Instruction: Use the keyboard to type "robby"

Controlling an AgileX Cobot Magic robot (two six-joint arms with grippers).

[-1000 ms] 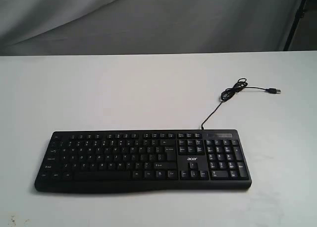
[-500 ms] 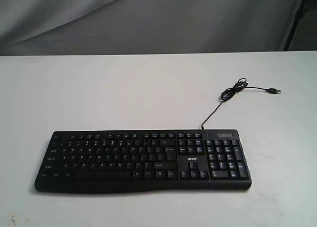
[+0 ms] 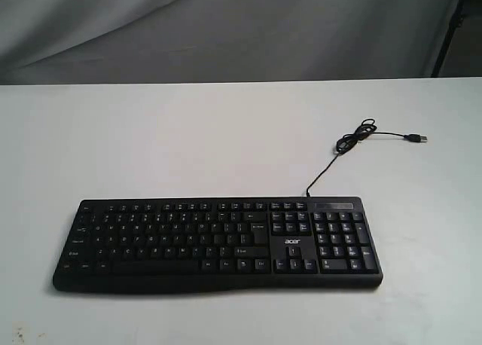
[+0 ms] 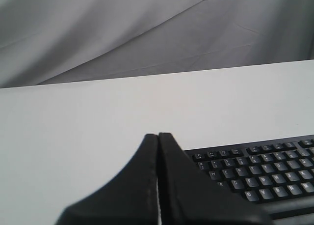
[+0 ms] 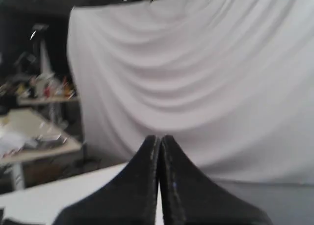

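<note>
Exterior view: the black keyboard (image 3: 217, 243) lies flat near the front edge of the white table (image 3: 226, 134), and its thin cable (image 3: 322, 172) trails away to a loose plug. Nothing has shifted in the last second and neither of my arms shows here, so I judge no letter typed yet.

Left wrist view: my left claw (image 4: 158, 135) is clenched and empty, tips pressed together, near the keyboard's left end.

Right wrist view: my right claw (image 5: 158, 136) is likewise clenched and empty. It faces a white curtain (image 5: 211, 87), with the keyboard out of sight.
</note>
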